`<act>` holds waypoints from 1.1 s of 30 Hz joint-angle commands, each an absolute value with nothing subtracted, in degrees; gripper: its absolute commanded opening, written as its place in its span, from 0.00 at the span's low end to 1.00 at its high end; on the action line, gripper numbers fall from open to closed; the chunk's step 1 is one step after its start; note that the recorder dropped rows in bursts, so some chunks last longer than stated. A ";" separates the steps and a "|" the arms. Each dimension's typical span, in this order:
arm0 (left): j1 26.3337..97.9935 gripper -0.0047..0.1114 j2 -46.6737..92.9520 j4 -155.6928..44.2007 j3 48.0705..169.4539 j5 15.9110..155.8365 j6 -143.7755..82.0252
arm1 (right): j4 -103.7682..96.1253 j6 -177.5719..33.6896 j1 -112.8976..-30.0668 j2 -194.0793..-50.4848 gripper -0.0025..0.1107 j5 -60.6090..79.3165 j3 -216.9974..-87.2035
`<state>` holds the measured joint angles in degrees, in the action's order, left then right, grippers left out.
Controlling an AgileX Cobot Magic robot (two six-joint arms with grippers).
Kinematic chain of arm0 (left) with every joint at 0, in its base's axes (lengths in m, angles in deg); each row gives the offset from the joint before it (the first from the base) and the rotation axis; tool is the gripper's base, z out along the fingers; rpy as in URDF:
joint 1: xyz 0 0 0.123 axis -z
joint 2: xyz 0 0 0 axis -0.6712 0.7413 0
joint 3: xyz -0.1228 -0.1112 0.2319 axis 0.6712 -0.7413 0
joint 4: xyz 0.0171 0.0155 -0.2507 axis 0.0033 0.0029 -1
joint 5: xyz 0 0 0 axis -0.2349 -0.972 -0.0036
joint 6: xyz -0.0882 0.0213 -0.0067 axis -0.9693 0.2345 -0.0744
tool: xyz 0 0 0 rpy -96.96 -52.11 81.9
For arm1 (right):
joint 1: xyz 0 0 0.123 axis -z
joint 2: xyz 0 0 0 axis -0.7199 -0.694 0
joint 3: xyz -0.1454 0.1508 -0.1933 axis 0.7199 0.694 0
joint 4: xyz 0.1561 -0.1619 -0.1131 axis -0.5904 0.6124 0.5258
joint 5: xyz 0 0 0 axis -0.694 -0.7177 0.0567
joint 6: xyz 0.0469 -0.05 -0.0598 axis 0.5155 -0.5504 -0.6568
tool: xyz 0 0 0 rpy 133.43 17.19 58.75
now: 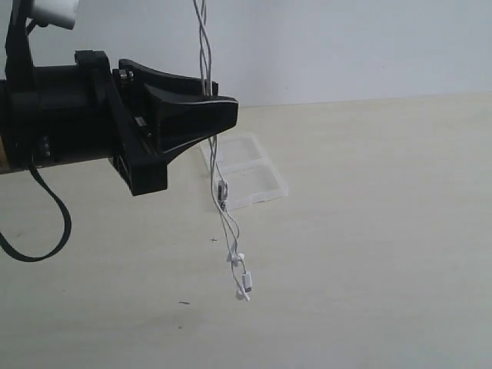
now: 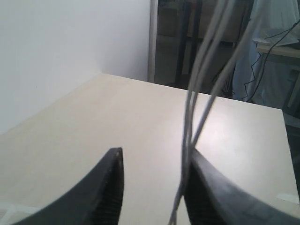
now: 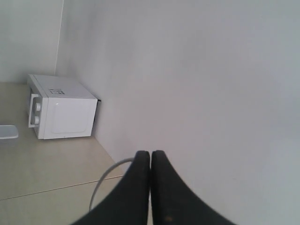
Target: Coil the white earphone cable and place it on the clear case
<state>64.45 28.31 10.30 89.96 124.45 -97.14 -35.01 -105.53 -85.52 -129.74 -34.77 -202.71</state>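
Observation:
The white earphone cable (image 1: 205,61) hangs in several strands from above the exterior view's top edge. Its inline remote (image 1: 222,192) and earbuds (image 1: 241,286) dangle down at the table (image 1: 384,246). My left gripper (image 1: 224,104) is open and level around the hanging strands. In the left wrist view the cable (image 2: 204,70) runs against one finger (image 2: 206,187), with a wide gap to the other. My right gripper (image 3: 150,153) is shut, and a loop of the cable (image 3: 104,177) curves out beside its fingertips. The clear case (image 1: 257,175) lies open and flat on the table behind the cable.
A white microwave (image 3: 61,108) stands on a table by a wall in the right wrist view, with a small flat white object (image 3: 8,132) near it. A black wire loop (image 1: 48,231) hangs under the left arm. Dark furniture (image 2: 187,42) stands beyond the table's far edge.

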 commanded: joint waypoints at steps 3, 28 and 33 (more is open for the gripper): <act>64.59 0.20 27.93 9.41 90.22 124.01 -94.97 | -34.93 -105.71 -85.40 -129.78 0.02 -34.84 -203.04; 63.94 0.04 22.05 9.92 90.22 117.73 -93.70 | -20.29 -96.41 -85.40 -129.38 0.02 -36.85 -203.04; 63.94 0.04 19.52 10.15 90.22 114.24 -93.79 | -9.87 -90.47 -85.40 -127.91 0.02 -41.50 -203.04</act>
<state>64.12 20.65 10.21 89.96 115.84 -93.53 -13.39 -92.39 -85.52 -128.65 -39.42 -202.71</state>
